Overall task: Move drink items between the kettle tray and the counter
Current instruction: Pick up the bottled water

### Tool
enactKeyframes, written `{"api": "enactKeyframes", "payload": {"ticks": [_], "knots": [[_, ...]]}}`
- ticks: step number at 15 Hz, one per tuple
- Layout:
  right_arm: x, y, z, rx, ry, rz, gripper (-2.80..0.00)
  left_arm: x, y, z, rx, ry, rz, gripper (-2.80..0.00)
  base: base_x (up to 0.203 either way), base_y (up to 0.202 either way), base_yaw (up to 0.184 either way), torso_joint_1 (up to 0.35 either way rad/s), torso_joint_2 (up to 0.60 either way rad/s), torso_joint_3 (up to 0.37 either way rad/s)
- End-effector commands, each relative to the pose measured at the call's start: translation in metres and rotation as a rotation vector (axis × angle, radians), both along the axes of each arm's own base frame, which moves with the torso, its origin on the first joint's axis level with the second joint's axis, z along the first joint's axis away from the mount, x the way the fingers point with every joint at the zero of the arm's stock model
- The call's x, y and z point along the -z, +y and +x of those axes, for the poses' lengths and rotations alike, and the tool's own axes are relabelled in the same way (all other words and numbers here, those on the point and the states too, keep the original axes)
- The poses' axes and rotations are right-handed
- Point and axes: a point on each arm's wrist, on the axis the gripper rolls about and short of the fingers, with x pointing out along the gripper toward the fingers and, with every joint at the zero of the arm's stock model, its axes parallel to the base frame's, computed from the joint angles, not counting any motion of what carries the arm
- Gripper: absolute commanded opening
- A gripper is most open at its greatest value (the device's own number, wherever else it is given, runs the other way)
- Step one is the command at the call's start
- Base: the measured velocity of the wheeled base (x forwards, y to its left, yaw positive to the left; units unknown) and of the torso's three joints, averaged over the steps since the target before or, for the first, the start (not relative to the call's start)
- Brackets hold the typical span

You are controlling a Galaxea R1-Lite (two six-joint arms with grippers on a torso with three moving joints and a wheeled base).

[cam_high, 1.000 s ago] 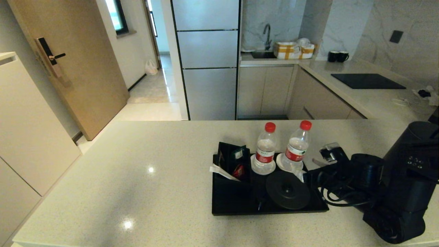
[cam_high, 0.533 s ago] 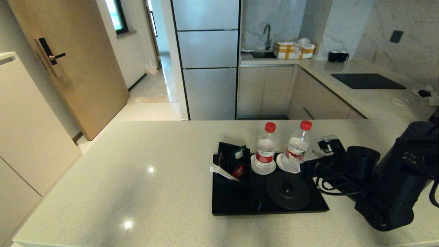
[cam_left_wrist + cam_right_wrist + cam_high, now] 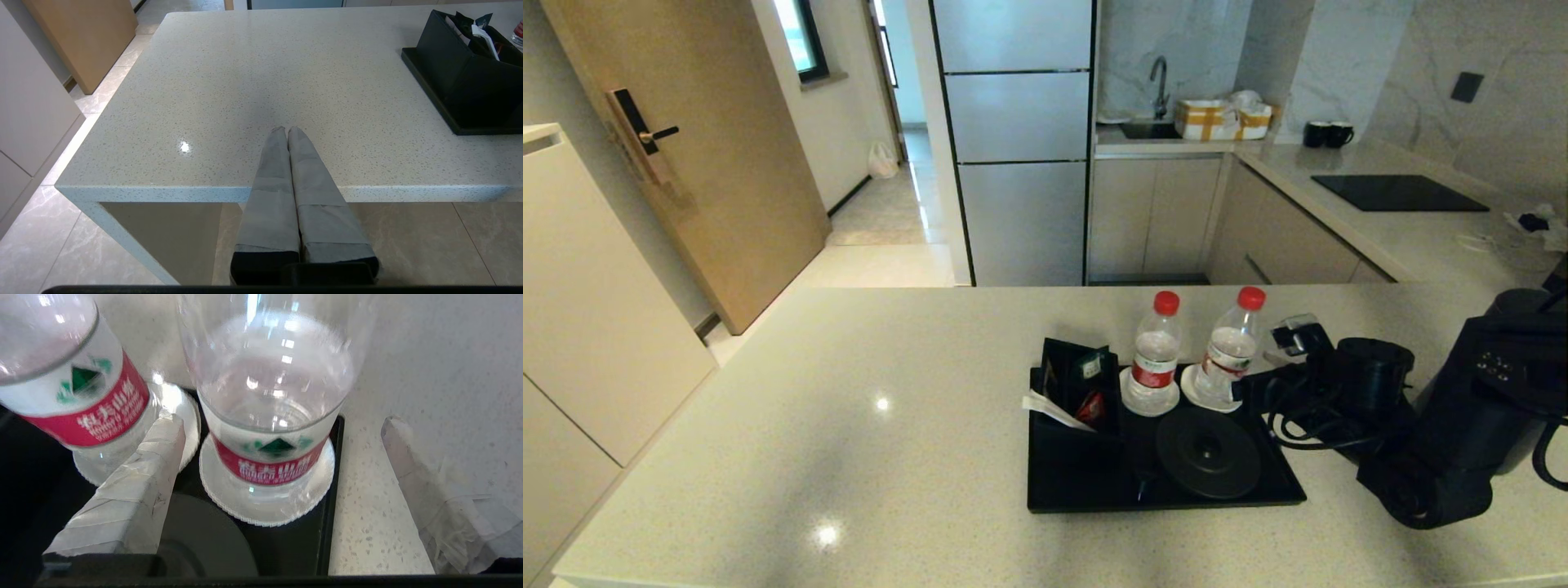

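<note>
Two clear red-capped water bottles stand on white coasters at the far side of the black kettle tray (image 3: 1086, 492), the left bottle (image 3: 1155, 353) beside the right bottle (image 3: 1229, 349). The tray rests on the beige speckled counter (image 3: 849, 425). My right gripper (image 3: 1245, 385) reaches in from the right, open around the right bottle (image 3: 271, 416). One finger (image 3: 157, 457) sits between the two bottles and the other finger (image 3: 402, 449) hangs over the counter beside the tray's rim; neither visibly touches. My left gripper (image 3: 286, 131) is shut and empty, parked at the counter's near edge (image 3: 245, 81).
The round kettle base (image 3: 1209, 452) and a black sachet box (image 3: 1078, 384) share the tray. Two black mugs (image 3: 1327, 134) and a cooktop (image 3: 1398, 193) are on the far worktop.
My right arm has stretched forward, bringing its open gripper from the tray's right edge up to the right bottle. The bottles and tray have not moved.
</note>
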Motion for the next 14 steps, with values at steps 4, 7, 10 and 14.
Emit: {"api": "enactKeyframes", "payload": {"ticks": [4, 7, 10, 14], "knots": [[-0.001, 0.001, 0.003, -0.004, -0.003, -0.016, 0.00, 0.000, 0.000, 0.000, 0.000, 0.000, 0.000, -2.80, 0.000, 0.000, 0.000, 0.000, 0.00, 0.000], [-0.001, 0.004, 0.020, 0.012, -0.044, -0.020, 0.00, 0.000, 0.000, 0.000, -0.001, 0.000, 0.000, -2.80, 0.000, 0.000, 0.000, 0.000, 0.00, 0.000], [0.001, 0.005, 0.027, 0.022, -0.042, -0.023, 0.00, 0.000, 0.000, 0.000, 0.000, 0.000, 0.000, -2.80, 0.000, 0.000, 0.000, 0.000, 0.00, 0.000], [0.002, 0.004, 0.027, 0.022, -0.039, -0.023, 0.00, 0.000, 0.000, 0.000, -0.001, 0.000, 0.000, -2.80, 0.000, 0.000, 0.000, 0.000, 0.00, 0.000]]}}
